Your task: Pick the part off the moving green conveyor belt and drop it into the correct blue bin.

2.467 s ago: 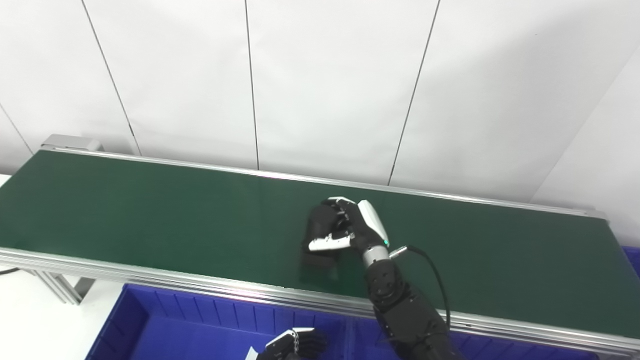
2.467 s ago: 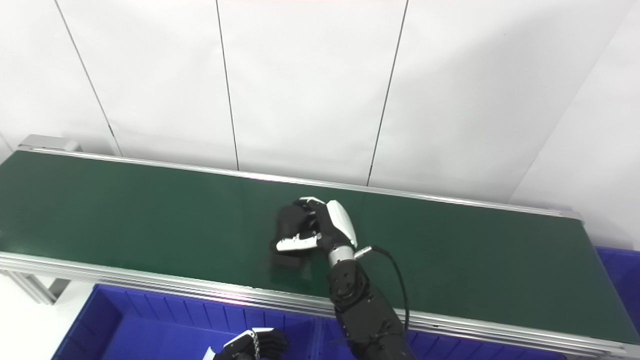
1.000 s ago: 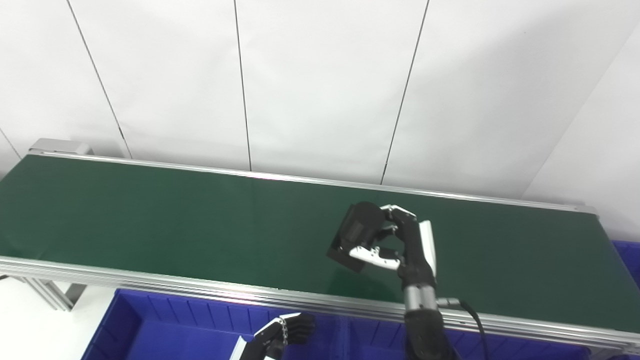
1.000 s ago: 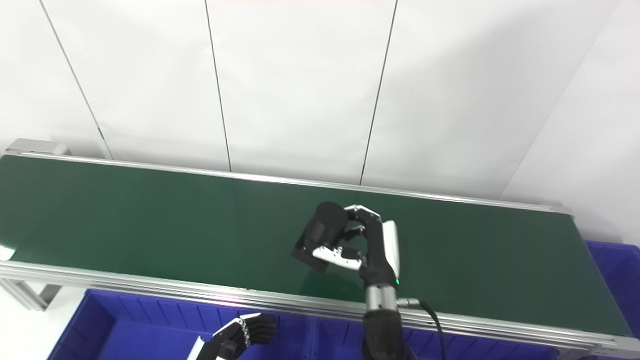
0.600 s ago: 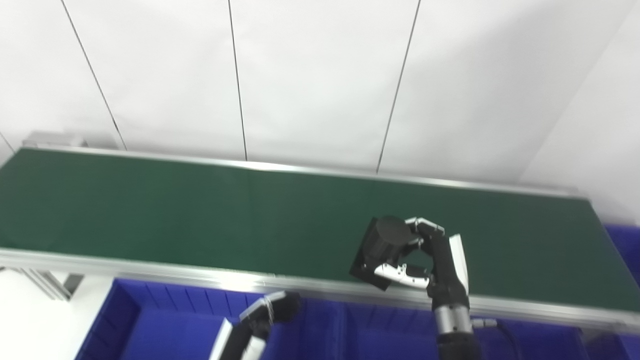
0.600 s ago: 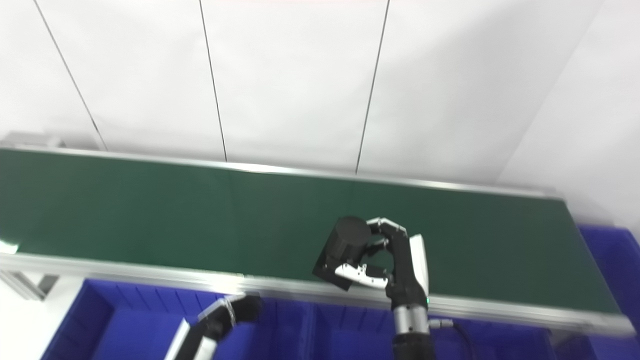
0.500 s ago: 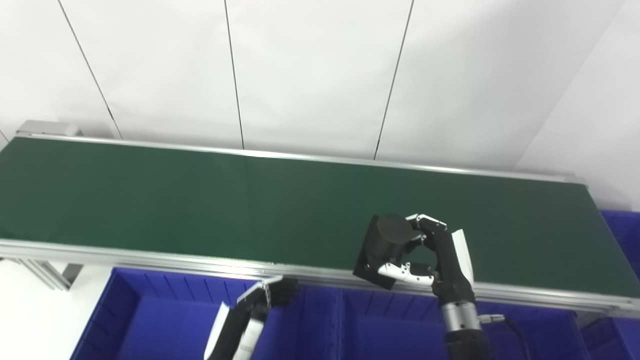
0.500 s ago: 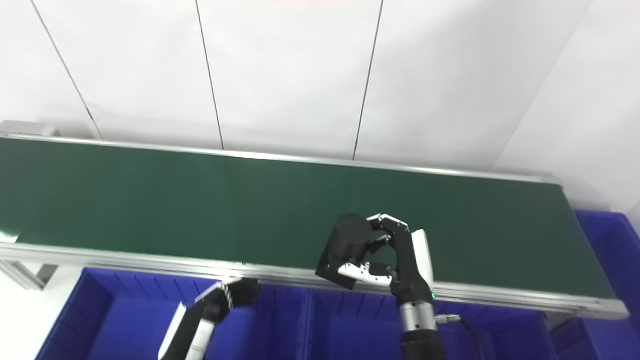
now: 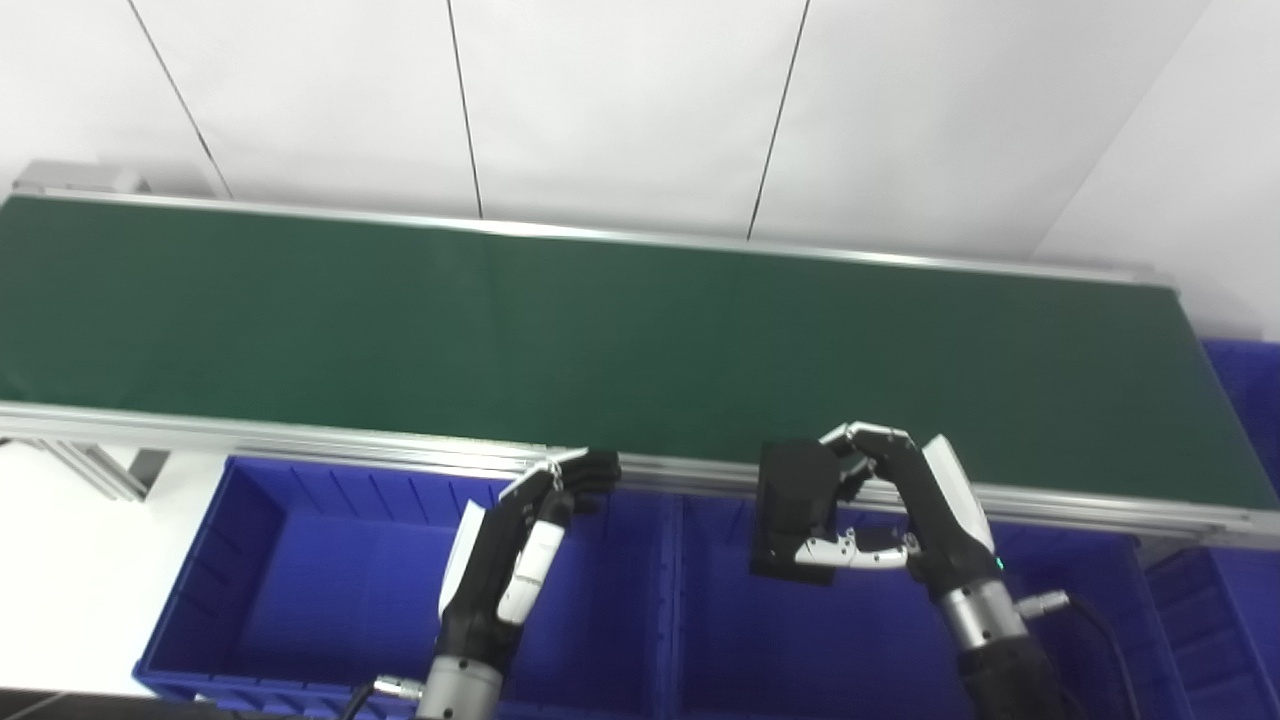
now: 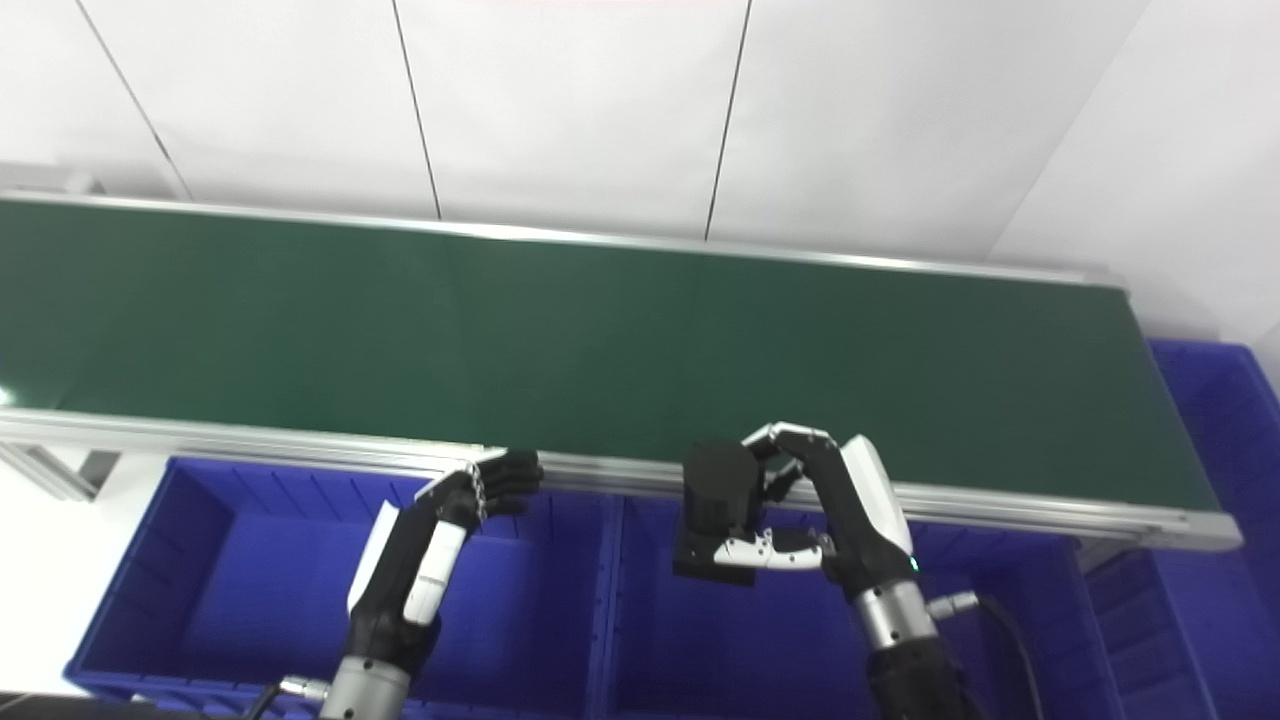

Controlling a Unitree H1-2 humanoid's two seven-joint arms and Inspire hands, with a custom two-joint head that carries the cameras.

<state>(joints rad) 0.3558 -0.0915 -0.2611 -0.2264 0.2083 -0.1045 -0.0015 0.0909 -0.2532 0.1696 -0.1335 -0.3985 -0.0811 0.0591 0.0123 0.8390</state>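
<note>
My right hand [image 9: 900,505] is shut on a black part [image 9: 795,505], a cylinder on a square base plate. It holds the part in the air over the middle blue bin [image 9: 860,650], just past the near rail of the green conveyor belt [image 9: 500,320]. The part also shows in the right eye view [image 10: 720,510]. My left hand [image 9: 520,540] is empty with its fingers together, raised over the left blue bin [image 9: 300,580], near the wall between the two bins.
The belt's near aluminium rail [image 9: 300,440] runs just behind both hands. Another blue bin [image 9: 1235,400] stands past the belt's right end, and a further bin [image 9: 1215,620] sits at the bottom right. A white panelled wall is behind.
My right hand has carried the part off the belt, toward me and over the middle bin. My left hand has risen further into view. The camera has tilted down.
</note>
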